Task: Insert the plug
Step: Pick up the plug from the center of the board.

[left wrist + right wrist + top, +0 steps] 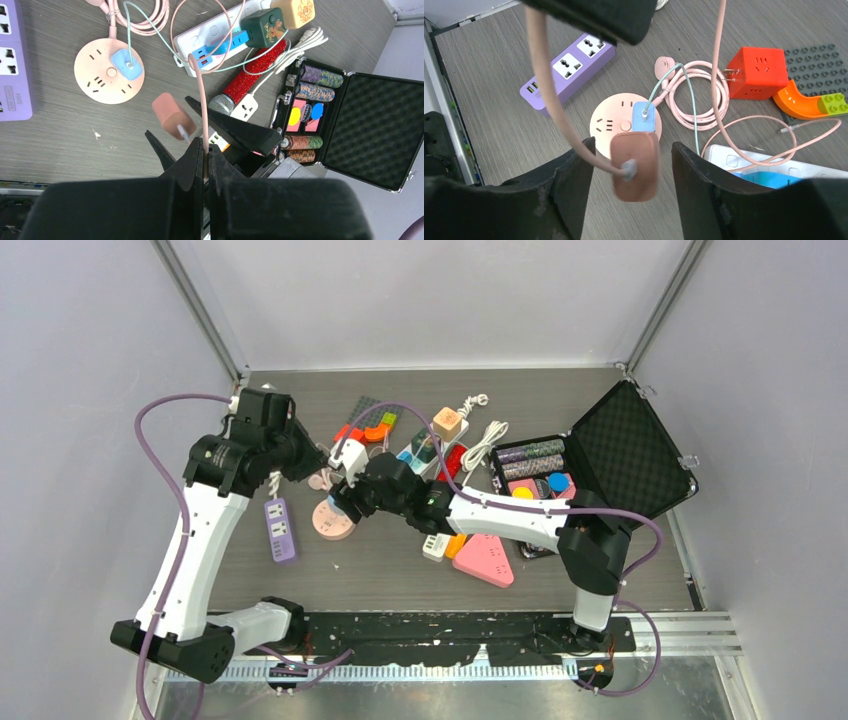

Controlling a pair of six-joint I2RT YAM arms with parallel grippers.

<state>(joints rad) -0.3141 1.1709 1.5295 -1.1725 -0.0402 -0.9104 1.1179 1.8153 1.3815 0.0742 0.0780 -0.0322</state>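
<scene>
a pink plug (635, 167) hangs in the air above the worktop (489, 60), dangling from its pink cable (549, 95), which the left end effector (206, 145) has pinched tight between closed fingers. the right end effector (633, 145) flanks the plug with its fingers apart, one on each side of the body, neither appearing to touch it. below lie a round pink socket (606, 122), one outlet taken by a blue adapter (645, 116), and, off to one side, a purple power strip (569, 70) with free outlets.

the step in hand looks to be a handover. the right fingers should meet the plug squarely on its broad sides, far enough along the body to stop it swinging but clear of the point where the cable leaves it. the plug's pins show in no camera, so which way they face is hard to say, and that wants settling before the plug is lowered to an outlet. the cable is best released only once the plug is firmly held.

at the right of the worktop a black case (370, 135) stands open, its foam-lined lid thrown back. inside are rolls of poker chips (320, 76) and a few loose coloured discs (295, 116).
</scene>
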